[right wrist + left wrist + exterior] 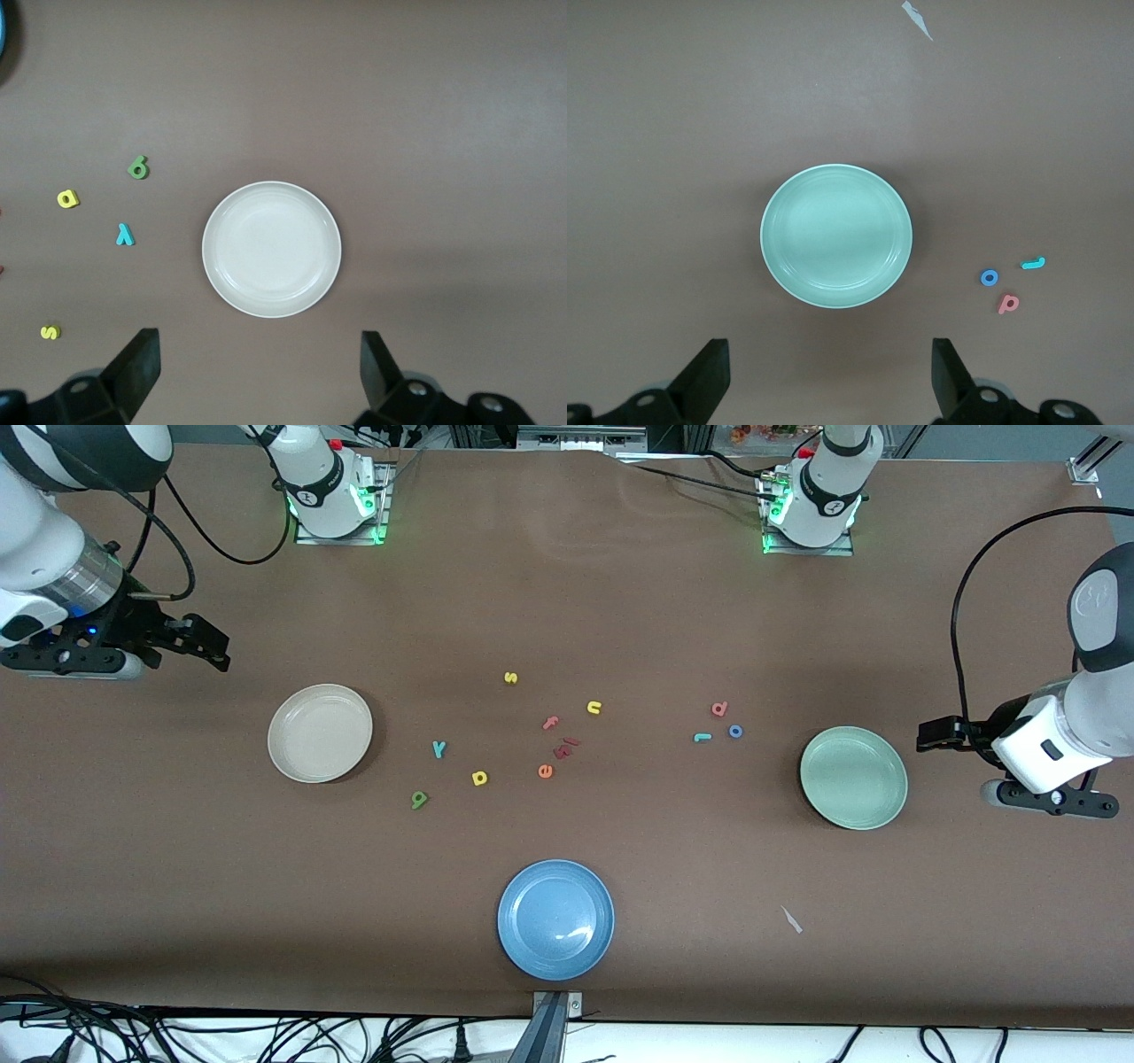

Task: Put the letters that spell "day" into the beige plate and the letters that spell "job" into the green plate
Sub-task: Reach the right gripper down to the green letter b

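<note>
Plainly nothing is sorted yet. Nearest the front camera lie the green "d" [419,800], yellow "a" [479,778] and teal "y" [438,748], beside the beige plate [295,757]; farther, "j" [702,737], "o" [735,732], "b" [719,708] beside the green plate [877,812]. The left gripper [930,735] hangs spread and empty by the green plate; the right gripper [208,646] likewise near the beige.

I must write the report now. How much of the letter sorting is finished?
Nothing is done: the beige plate and green plate hold no letters. Neither open gripper, left or right, holds anything. All six remain: d, a, y, j, o, b.
</note>
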`<state>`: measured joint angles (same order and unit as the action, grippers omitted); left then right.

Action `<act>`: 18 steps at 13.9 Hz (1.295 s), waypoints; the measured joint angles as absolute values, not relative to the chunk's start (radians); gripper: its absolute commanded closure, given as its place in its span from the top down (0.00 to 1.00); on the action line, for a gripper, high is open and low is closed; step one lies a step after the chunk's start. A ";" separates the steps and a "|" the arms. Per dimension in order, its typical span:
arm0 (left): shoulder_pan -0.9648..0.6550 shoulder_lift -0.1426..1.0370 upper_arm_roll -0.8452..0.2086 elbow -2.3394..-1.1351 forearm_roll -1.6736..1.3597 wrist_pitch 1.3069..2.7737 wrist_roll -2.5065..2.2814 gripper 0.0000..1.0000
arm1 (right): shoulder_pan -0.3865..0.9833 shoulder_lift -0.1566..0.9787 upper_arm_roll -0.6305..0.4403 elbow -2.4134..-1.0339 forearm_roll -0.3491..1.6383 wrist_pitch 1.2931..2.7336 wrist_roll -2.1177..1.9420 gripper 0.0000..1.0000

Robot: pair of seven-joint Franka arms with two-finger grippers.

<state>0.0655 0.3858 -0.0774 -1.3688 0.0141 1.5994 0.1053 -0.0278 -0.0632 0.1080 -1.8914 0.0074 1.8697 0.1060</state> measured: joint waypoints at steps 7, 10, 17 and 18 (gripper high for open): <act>0.071 0.386 -0.077 -1.370 0.014 1.584 0.105 1.00 | 0.095 0.182 0.113 -1.829 -0.005 1.938 0.147 1.00; 0.072 0.386 -0.077 -1.370 0.014 1.584 0.105 1.00 | 0.131 0.320 0.113 -1.756 -0.005 1.952 0.194 1.00; 0.072 0.386 -0.077 -1.370 0.014 1.583 0.105 1.00 | 0.229 0.611 0.113 -1.613 -0.009 2.154 0.706 0.95; 0.072 0.386 -0.077 -1.371 0.014 1.583 0.105 1.00 | 0.234 0.636 0.113 -1.598 -0.009 2.179 0.759 0.91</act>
<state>0.0716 0.3863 -0.0770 -1.3705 0.0141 1.5834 0.1053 0.2339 0.6362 0.1128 -1.5981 -0.0091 2.1788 0.7589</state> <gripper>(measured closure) 0.000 0.004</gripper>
